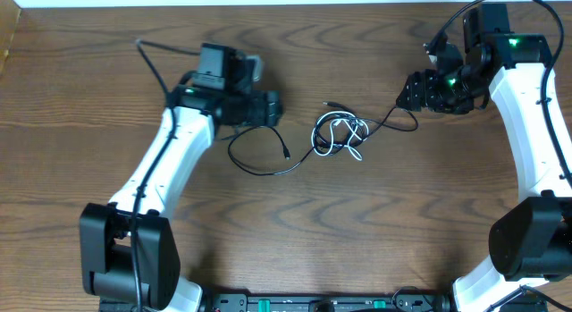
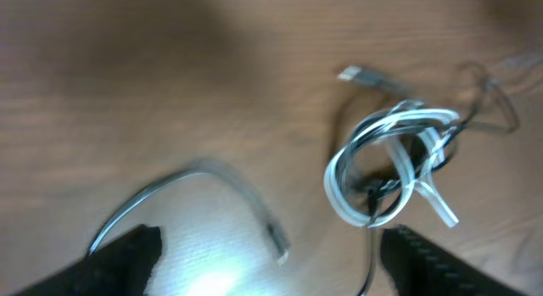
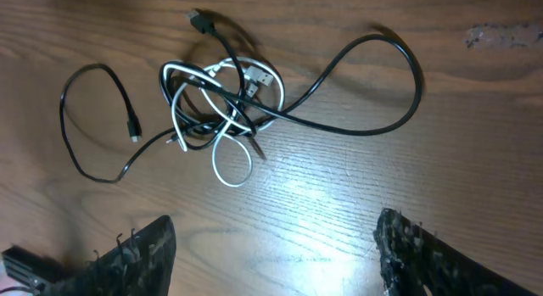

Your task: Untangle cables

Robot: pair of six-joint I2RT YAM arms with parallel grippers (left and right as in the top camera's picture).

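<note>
The black cable (image 1: 259, 167) and the white cable (image 1: 344, 139) lie knotted together at the middle of the wooden table. The black cable loops out left to a plug end (image 1: 285, 154) and right toward my right gripper. My left gripper (image 1: 271, 109) is open and empty, just left of the knot. My right gripper (image 1: 416, 91) is open and empty, right of it. In the left wrist view the white cable coil (image 2: 390, 164) sits ahead on the right and a black plug end (image 2: 276, 241) lies between my fingers. In the right wrist view the knot (image 3: 221, 101) lies ahead.
The wooden table (image 1: 375, 223) fills the view, with a white strip along its far edge. Thick black wires run along both robot arms. A black rail with connectors (image 1: 322, 303) sits at the front edge.
</note>
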